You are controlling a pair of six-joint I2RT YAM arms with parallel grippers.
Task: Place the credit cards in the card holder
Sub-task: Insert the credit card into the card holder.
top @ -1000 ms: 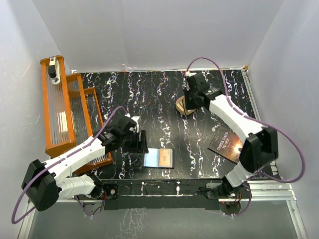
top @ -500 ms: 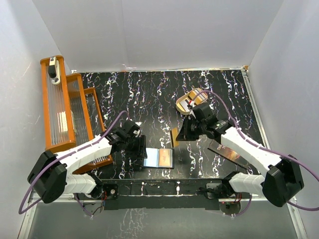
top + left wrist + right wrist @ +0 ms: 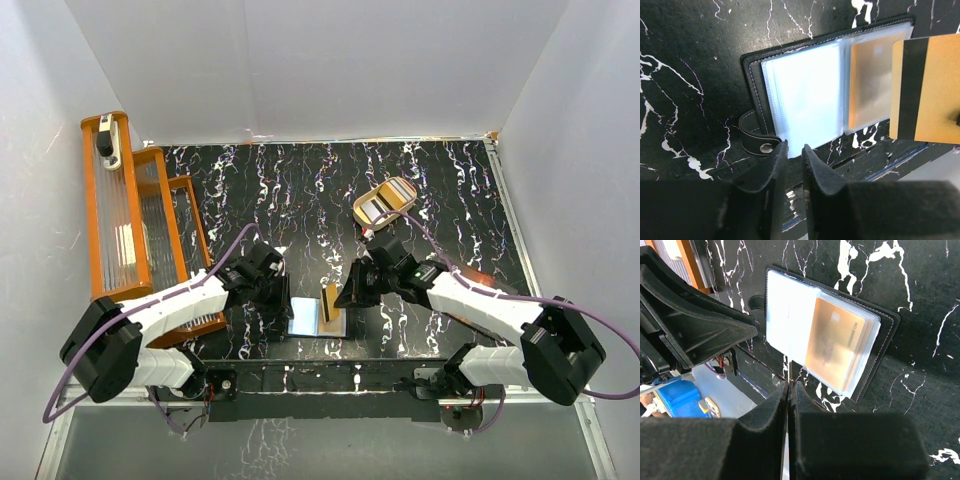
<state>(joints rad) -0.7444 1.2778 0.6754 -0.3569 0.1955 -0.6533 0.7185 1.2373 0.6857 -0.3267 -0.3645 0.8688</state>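
The black card holder [image 3: 340,325] lies open near the table's front edge, clear sleeves up [image 3: 805,95] [image 3: 882,335]. One gold-orange card [image 3: 867,85] sits in its right sleeve. My right gripper [image 3: 343,297] [image 3: 790,384] is shut on another gold-orange card [image 3: 329,300] [image 3: 935,90] with a black stripe. It holds that card on edge just above the holder's middle. My left gripper [image 3: 284,300] [image 3: 793,147] is at the holder's left edge beside the snap strap. Its jaws stand a narrow gap apart, with table showing between them.
A tan oval tray [image 3: 362,212] holding dark and pale cards stands behind the right arm. An orange rack [image 3: 130,230] lines the left side. A dark sheet is mostly hidden under the right arm. White walls enclose the table.
My right gripper carried the gold-orange card from the tray down and left to the open holder. My left gripper edged closer to the holder's left edge.
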